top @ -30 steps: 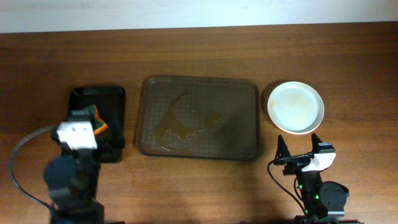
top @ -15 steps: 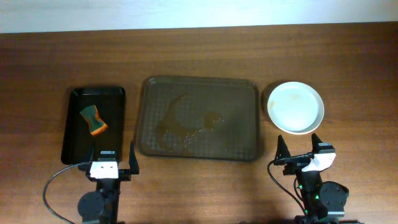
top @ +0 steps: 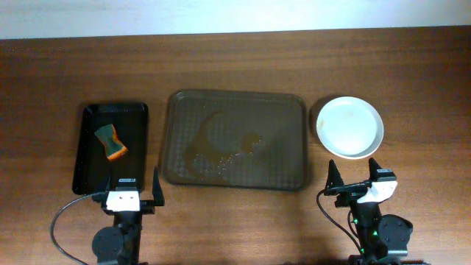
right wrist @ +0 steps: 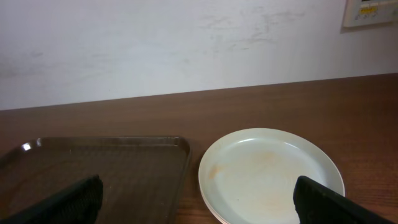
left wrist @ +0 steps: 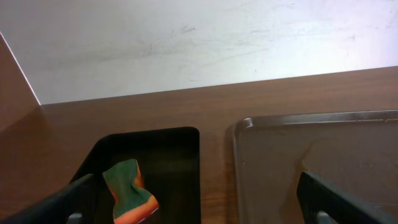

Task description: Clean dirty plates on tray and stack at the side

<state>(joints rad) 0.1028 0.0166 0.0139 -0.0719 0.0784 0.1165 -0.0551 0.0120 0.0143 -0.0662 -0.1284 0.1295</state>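
Note:
The dark brown tray (top: 280,118) lies mid-table with no plate on it, only wet smears. A stack of pale plates (top: 349,126) stands on the table right of the tray; the top one shows faint orange traces in the right wrist view (right wrist: 270,174). My left gripper (top: 132,184) is open and empty at the near edge, in front of the gap between the small black tray and the brown tray (left wrist: 323,149). My right gripper (top: 353,173) is open and empty, just in front of the plate stack.
A small narrow black tray (top: 88,158) at the left holds a green and orange sponge (top: 110,142), also seen in the left wrist view (left wrist: 127,190). A white wall runs along the table's far edge.
One second ago my left arm reached over the black tray by the sponge. It has since pulled back to the near edge, leaving the sponge in the tray. The right arm has not moved.

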